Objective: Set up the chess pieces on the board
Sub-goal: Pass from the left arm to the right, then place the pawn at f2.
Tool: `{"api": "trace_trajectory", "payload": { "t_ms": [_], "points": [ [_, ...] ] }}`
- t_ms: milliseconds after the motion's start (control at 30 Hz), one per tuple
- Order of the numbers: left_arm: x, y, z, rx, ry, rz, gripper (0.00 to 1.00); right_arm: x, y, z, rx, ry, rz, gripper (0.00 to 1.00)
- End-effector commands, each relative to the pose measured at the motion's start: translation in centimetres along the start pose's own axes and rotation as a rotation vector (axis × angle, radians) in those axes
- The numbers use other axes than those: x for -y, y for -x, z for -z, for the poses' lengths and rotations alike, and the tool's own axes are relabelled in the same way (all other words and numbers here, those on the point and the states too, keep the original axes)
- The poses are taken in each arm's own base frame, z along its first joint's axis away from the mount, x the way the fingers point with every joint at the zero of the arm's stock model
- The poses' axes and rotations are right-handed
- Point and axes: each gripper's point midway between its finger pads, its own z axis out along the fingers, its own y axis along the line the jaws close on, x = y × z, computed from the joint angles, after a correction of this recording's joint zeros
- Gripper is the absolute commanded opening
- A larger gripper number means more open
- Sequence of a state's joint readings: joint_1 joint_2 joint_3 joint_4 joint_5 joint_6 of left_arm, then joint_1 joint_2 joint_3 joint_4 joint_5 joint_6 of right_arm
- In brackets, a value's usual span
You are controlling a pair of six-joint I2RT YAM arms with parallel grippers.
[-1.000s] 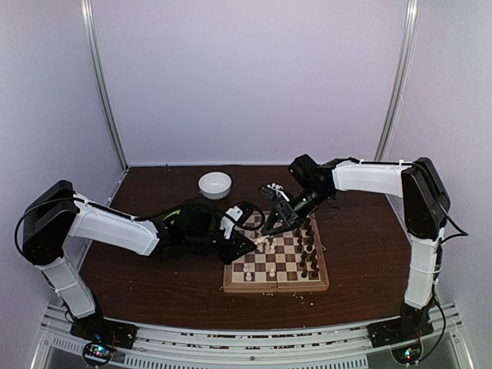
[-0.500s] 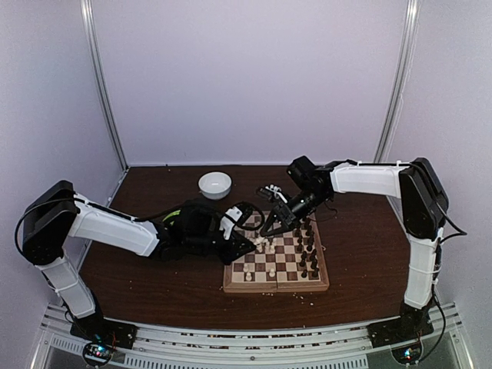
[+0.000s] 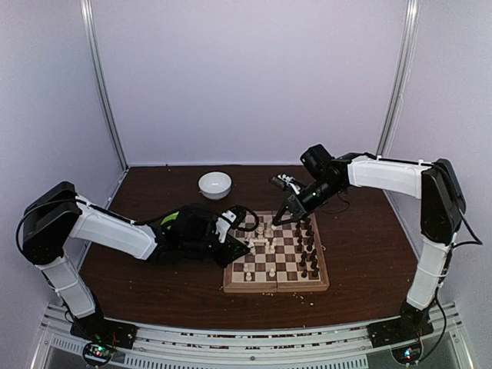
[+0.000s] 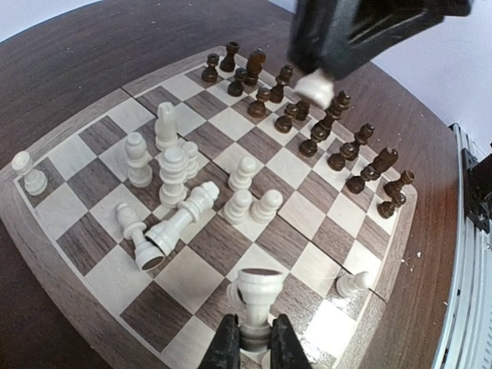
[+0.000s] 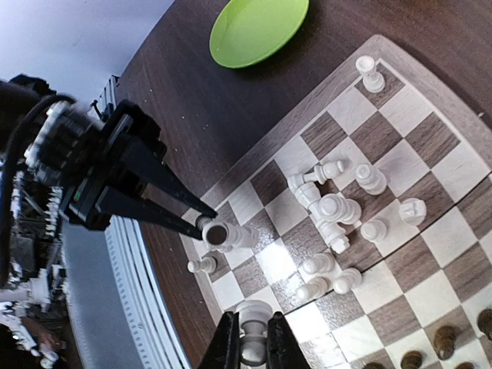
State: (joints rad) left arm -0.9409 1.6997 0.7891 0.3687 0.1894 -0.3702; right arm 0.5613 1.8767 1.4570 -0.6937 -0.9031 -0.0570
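While the left pincer (image 4: 254, 329) sits clamped on a wide-rimmed white piece (image 4: 256, 288) at the bottom of its wrist view, low over the board (image 4: 54, 254), the right pincer (image 5: 250, 329) is closed on a round-headed white piece (image 5: 252, 311), raised over the board's upper edge in the top view. So: mid-carry, both arms loaded, white set in hand. Dark pieces (image 4: 330, 142) stand in roughly two rows, upper right of the left wrist view. White is the mess: a loose white cluster (image 4: 184, 192) mid-board, two lying flat, and a lone white piece (image 4: 29, 173) at far left. Green plate (image 5: 257, 27) sits on the counter (image 5: 192, 100) beyond. Next, my read: set each piece upright on a free square on the side opposite the dark rows, one arm at a time, clear of the cluster.
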Motion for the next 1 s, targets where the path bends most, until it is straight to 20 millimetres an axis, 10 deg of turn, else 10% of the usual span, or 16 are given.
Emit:
{"api": "trace_trajectory", "payload": {
  "t_ms": [0, 333, 967],
  "points": [
    [-0.6, 2.3, 0.9, 0.121, -0.04, 0.077, 0.01, -0.9, -0.8, 1.6, 0.012, -0.143, 0.203, 0.06],
    [-1.8, 3.2, 3.0, 0.229, -0.082, 0.187, 0.01, -3.6, -4.3, -2.8, -0.158, -0.283, 0.546, 0.07],
    [-5.4, 0.3, 7.1, 0.235, 0.113, 0.258, 0.0, -1.9, -3.0, -8.6, -0.328, -0.414, 0.623, 0.08]
  ]
}}
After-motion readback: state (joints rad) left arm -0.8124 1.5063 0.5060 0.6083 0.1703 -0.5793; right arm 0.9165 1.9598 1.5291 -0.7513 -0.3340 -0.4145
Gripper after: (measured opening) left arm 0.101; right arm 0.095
